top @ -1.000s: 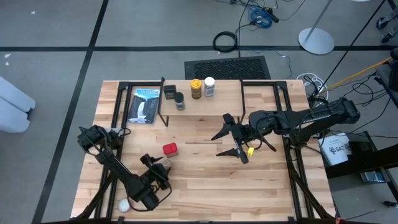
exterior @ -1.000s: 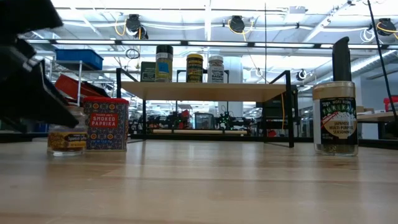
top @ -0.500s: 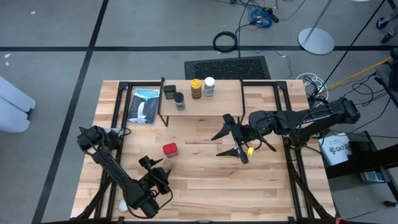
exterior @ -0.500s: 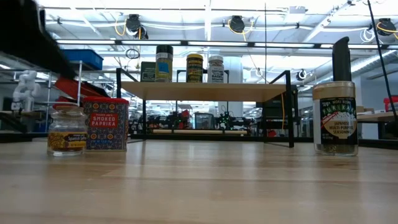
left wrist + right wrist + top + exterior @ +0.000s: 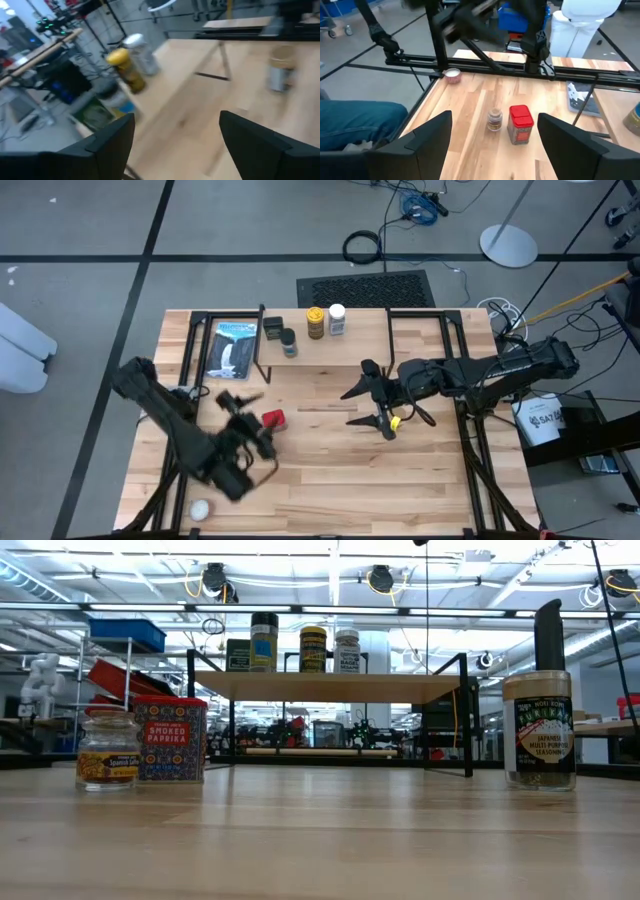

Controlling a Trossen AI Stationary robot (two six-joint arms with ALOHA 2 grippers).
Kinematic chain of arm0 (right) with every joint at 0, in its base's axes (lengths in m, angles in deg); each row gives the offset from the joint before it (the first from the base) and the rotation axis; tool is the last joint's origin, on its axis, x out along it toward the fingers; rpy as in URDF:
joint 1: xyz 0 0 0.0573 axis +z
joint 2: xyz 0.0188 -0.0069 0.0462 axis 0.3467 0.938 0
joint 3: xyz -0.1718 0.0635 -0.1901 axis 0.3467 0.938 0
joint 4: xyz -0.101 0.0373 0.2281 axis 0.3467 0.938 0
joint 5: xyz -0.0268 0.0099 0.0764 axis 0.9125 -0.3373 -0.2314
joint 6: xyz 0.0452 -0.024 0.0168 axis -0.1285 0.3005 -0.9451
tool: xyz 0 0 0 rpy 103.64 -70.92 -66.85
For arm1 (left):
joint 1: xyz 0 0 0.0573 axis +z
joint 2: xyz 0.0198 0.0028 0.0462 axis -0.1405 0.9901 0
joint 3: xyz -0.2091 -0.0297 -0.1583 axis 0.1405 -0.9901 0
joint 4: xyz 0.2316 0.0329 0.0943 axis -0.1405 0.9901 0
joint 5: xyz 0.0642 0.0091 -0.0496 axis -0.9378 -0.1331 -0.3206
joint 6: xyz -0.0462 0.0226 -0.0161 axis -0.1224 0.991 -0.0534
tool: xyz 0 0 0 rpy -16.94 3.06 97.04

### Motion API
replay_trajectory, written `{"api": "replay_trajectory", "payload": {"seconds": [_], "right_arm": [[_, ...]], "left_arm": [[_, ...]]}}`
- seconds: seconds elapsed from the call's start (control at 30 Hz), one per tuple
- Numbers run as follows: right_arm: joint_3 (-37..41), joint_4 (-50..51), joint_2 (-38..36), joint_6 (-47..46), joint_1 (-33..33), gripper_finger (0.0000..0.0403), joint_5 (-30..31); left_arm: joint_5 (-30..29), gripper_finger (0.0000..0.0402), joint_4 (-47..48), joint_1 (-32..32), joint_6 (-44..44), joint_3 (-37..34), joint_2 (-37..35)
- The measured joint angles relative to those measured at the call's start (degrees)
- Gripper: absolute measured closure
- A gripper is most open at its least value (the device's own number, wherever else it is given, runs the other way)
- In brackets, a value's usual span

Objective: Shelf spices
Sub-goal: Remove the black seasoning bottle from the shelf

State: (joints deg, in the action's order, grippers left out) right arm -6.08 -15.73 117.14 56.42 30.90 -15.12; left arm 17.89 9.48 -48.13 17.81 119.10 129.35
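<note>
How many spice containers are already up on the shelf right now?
4, all on the shelf top: black square tin, small dark-lidded jar, yellow-lidded jar, white-lidded jar. None looks hidden behind them.

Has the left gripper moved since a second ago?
Yes. In the high view the left gripper has lifted from low at the small glass jar and shifted a little toward the shelf, now beside the red tin, open and empty.
</note>
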Motion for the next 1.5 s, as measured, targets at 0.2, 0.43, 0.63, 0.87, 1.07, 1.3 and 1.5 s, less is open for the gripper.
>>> {"api": "replay_trajectory", "payload": {"seconds": [0.2, 0.43, 0.63, 0.87, 1.07, 1.3, 1.5], "right_arm": [[0.0, 2.2, 0.0, 0.4, -0.2, 0.0122, 3.3], [0.0, 2.3, 0.0, 2.5, -1.9, 0.0122, 3.0], [0.0, 2.2, 0.0, 4.2, -5.8, 0.0122, 3.0], [0.0, 2.3, -0.3, 4.9, -9.9, 0.0122, 3.1], [0.0, 2.7, -0.4, 5.4, -11.1, 0.0122, 2.9], [0.0, 3.6, -0.4, 6.2, -11.9, 0.0122, 2.8], [0.0, 3.6, -0.4, 6.2, -12.2, 0.0122, 2.8]], "left_arm": [[0.1, 0.0105, -3.6, 9.6, 16.7, 0.0, -10.7], [18.7, 0.0105, -28.8, 21.4, 50.3, 0.0, -20.6], [32.3, 0.0105, -38.9, 32.4, 69.7, 0.0, -22.2], [43.8, 0.0105, -38.6, 46.6, 72.6, -0.1, -18.2], [49.4, 0.0087, -37.8, 52.2, 75.5, -0.1, -16.3], [57.0, 0.0039, -34.3, 54.1, 77.6, -0.1, -16.3], [57.1, 0.0022, -34.0, 54.0, 81.7, -2.2, -16.3]]}}
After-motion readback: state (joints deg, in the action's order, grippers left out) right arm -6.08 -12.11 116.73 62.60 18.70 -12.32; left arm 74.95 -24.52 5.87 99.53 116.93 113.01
